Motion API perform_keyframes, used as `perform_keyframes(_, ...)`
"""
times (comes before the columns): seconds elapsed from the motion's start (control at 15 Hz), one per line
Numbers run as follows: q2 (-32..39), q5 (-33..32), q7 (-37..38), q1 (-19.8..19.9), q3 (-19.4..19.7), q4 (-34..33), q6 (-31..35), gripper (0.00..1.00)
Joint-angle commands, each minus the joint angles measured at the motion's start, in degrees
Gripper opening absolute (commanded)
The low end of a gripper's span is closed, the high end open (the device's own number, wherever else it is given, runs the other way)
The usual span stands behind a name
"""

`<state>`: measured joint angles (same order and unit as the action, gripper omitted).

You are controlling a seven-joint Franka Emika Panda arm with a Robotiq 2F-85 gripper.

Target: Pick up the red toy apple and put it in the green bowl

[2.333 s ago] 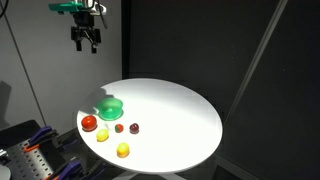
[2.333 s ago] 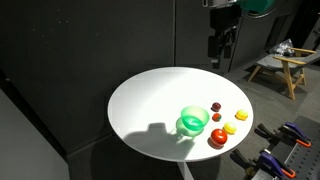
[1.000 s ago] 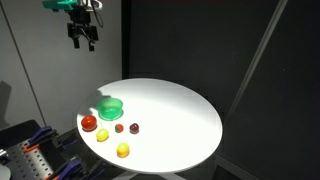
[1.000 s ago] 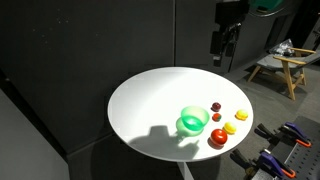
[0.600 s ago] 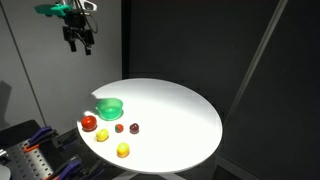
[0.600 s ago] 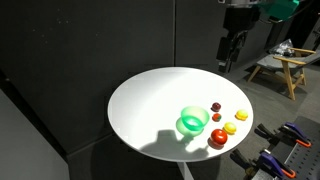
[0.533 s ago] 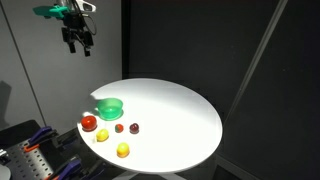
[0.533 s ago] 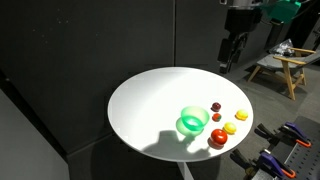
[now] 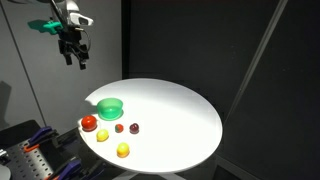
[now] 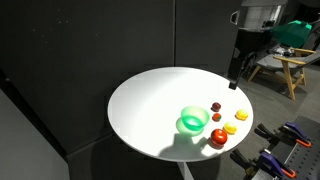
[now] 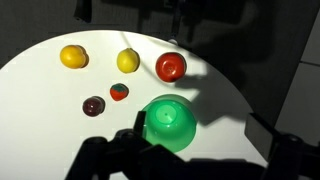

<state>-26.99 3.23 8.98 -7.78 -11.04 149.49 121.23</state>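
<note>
gripper (image 9: pixel 76 62) hanging high at upper left in an exterior view, well above the tabletop. jaws spread, nothing pinched. red toy apple (image 9: pixel 89 123) sitting on the round white table (image 9: pixel 175 110) near its 8 o'clock rim, untouched, far below the gripper. yellow toy fruit (image 9: pixel 102 135) just beside the apple at its 4 o'clock. green bowl (image 9: pixel 110 105) upright at the apple's 1 o'clock, close but apart; apple not in it. small dark red piece (image 9: pixel 119 127) at the bowl's 5 o'clock. second yellow fruit (image 9: pixel 123 150) lowest, near the 7 o'clock rim. second dark red piece (image 9: pixel 134 128) just right of the first. wrist view: apple at the bowl's 12 o'clock, small gap between. dark blurred shapes along the bottom edge there, can't tell fingers from shadow.
</note>
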Motion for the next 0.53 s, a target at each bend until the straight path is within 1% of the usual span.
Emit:
perform_keyframes(0.0,-1.1,1.28,0.39,-0.51,0.87,4.2,3.93,1.0)
perform_keyframes(0.47,2.41,-0.22,1.61,-0.17,-0.18,9.49,13.96,1.0)
